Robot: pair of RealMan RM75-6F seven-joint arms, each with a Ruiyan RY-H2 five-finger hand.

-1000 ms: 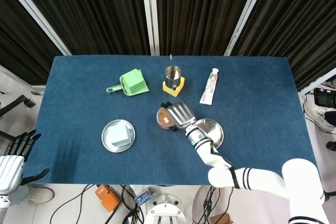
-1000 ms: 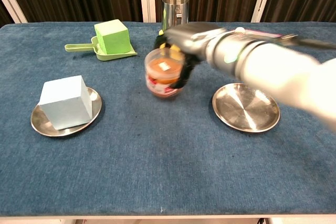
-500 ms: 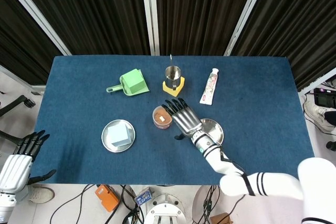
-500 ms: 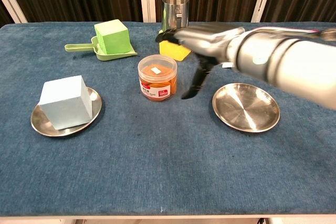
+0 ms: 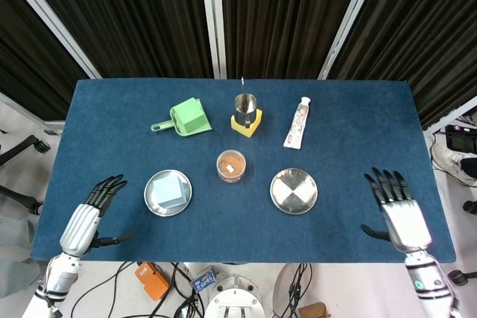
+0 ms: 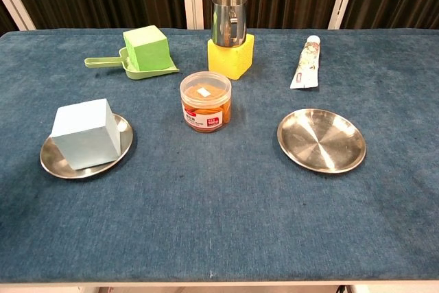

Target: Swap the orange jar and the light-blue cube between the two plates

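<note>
At the middle of the blue table the orange jar stands upright on the cloth, between the two metal plates and touching neither. The left plate, at lower left of centre, carries the light-blue cube; the right plate holds nothing. At the frame's lower left corner the left hand sits over the table's near edge with fingers spread, holding nothing; at lower right the right hand does likewise. Toward the top of the frame lie a green scoop carrying a green block, a steel cup on a yellow block, and a tube.
</note>
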